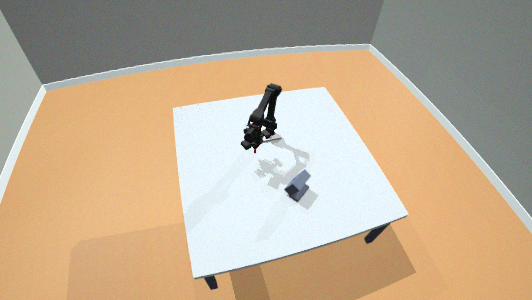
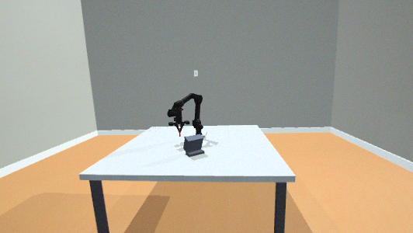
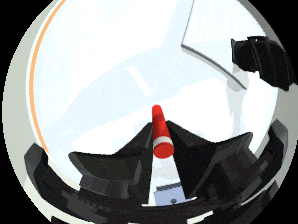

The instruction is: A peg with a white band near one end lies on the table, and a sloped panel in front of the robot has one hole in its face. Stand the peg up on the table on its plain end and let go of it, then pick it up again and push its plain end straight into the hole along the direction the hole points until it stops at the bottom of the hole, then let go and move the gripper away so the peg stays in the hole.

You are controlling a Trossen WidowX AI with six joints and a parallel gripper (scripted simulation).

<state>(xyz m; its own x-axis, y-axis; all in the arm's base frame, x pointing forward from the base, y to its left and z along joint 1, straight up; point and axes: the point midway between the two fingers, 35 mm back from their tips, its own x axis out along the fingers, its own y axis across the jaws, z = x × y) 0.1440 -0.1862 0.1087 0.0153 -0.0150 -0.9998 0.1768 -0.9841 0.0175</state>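
Observation:
The red peg (image 1: 255, 150) (image 2: 179, 133) (image 3: 160, 125) stands about upright, its end with the white band (image 3: 162, 140) up and its plain end down. My gripper (image 2: 179, 127) (image 3: 161, 131) is shut on the peg near the banded end, one finger on each side. Whether the plain end touches the table is too small to tell. The sloped panel (image 1: 301, 181) (image 2: 193, 144) (image 3: 164, 197) stands apart from the peg. A small dark hole (image 3: 174, 201) shows on it at the bottom of the wrist view; the hole cannot be made out in the top and exterior views.
The white table (image 1: 225, 225) (image 2: 128, 163) bears the arm and the panel. The arm's base (image 1: 270, 127) (image 2: 198, 127) stands toward the far side of the table. The panel lies between the peg and the near table edge in the exterior view.

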